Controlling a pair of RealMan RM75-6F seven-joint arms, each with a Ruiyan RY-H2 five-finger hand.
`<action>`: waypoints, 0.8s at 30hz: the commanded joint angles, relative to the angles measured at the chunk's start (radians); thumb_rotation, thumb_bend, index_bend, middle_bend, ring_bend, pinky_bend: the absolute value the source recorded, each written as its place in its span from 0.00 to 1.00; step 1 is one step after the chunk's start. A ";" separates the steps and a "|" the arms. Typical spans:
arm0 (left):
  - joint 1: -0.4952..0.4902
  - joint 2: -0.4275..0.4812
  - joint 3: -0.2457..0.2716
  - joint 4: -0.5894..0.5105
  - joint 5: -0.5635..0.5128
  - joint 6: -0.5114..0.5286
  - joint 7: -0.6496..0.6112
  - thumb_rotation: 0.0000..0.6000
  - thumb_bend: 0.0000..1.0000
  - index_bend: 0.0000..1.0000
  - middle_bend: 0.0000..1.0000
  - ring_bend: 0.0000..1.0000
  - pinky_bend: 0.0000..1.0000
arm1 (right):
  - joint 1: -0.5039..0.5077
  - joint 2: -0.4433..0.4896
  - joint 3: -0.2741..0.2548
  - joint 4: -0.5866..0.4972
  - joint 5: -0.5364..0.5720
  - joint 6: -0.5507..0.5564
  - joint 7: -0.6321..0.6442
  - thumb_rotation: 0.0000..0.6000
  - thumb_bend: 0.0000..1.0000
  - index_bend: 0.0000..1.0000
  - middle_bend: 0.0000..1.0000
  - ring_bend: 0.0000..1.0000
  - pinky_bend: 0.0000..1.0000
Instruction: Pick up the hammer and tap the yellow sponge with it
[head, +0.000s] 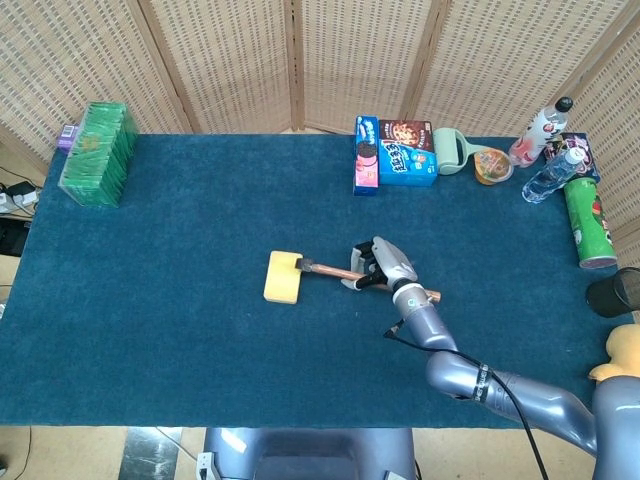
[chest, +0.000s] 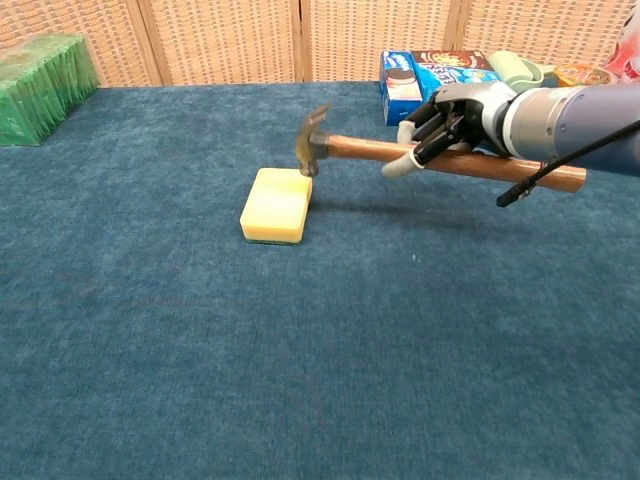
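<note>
The yellow sponge (head: 283, 277) (chest: 277, 204) lies flat on the blue table near its middle. My right hand (head: 379, 267) (chest: 446, 120) grips the wooden handle of the hammer (head: 334, 271) (chest: 400, 153), lifted off the cloth. The steel head (chest: 312, 140) hangs over the sponge's far right corner, its face at or just above the sponge top; I cannot tell if they touch. The handle's end sticks out behind the hand to the right. My left hand shows in neither view.
Cookie boxes (head: 393, 154) (chest: 440, 84), a pale green mug (head: 453, 151), a jelly cup (head: 492, 166), bottles (head: 549, 176) and a green can (head: 586, 222) line the far right. A green packet stack (head: 98, 153) sits far left. A dark cup (head: 616, 292) stands at the right edge.
</note>
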 joint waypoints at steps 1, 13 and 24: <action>0.002 0.001 0.003 -0.005 0.004 0.002 0.007 1.00 0.22 0.42 0.33 0.23 0.16 | -0.036 0.025 0.036 -0.064 0.008 -0.031 0.095 1.00 0.26 0.82 1.00 1.00 1.00; 0.015 0.000 0.011 -0.019 0.009 0.010 0.022 1.00 0.22 0.42 0.33 0.23 0.16 | -0.056 0.030 0.043 -0.094 -0.023 -0.096 0.257 1.00 0.26 0.82 1.00 1.00 1.00; 0.023 0.005 0.010 -0.023 0.005 0.018 0.028 1.00 0.22 0.42 0.33 0.23 0.16 | 0.088 -0.060 -0.130 0.031 0.032 0.063 -0.036 1.00 0.25 0.84 1.00 1.00 1.00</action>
